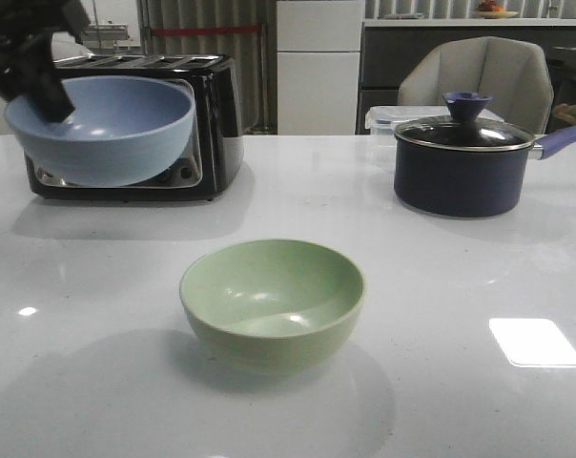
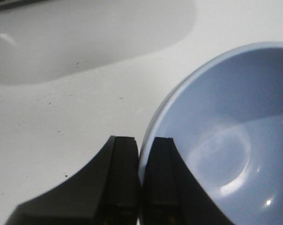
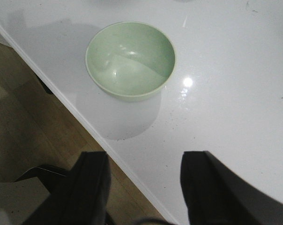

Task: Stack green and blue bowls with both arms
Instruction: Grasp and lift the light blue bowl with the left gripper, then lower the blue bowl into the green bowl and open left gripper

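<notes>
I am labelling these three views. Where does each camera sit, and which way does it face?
Front: faces forward over the table; left end effector holds the blue bowl.
Left wrist: looks down past shut fingers on the blue bowl's rim.
Right wrist: above the table edge, open end effector, green bowl.
Front shares one bowl with each wrist.

The green bowl (image 1: pixel 273 302) is pale sage, round, deep and matte, standing upright and empty on the bench (image 1: pixel 441 334). The dusty blue bowl (image 1: pixel 100 129) is raised clear of the bench, tilted, left of the green bowl and farther back.
</notes>
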{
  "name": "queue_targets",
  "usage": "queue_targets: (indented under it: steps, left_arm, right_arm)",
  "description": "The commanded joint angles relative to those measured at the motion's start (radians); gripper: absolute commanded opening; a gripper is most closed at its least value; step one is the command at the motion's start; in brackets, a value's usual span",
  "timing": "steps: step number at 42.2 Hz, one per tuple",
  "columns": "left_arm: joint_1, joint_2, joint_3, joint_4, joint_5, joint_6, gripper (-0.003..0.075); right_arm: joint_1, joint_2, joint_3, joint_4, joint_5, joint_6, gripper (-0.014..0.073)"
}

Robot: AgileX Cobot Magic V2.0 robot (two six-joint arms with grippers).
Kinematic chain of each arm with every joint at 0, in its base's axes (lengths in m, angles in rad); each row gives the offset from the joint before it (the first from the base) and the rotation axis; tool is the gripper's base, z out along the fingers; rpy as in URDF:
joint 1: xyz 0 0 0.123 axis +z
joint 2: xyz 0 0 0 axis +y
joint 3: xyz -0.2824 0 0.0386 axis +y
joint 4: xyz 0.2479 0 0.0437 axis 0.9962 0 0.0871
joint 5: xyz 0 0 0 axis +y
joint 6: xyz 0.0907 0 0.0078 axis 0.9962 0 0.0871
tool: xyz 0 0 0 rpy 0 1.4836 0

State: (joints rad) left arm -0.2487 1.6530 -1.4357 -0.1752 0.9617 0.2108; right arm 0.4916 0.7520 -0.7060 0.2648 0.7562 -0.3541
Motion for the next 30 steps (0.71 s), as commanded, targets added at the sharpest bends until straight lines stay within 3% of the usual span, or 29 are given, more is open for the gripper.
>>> queue_targets:
  steps: [1,15,30]
  left_arm:
    - [-0.079,-0.078,-0.03,-0.029,-0.019,0.003,0.0093]
    - [-0.309,-0.047,-0.03,-0.029,-0.047,0.003,0.0093]
    - [-0.334,0.093,-0.03,-0.039,-0.083,0.003,0.0093]
  right_arm:
    - [0.001,-0.007,-0.027,0.015,-0.056,-0.011,0.0458]
    - [0.001,-0.007,-0.027,0.015,-0.056,-0.011,0.0458]
    - [0.001,-0.007,-0.027,0.015,-0.056,-0.011,0.0458]
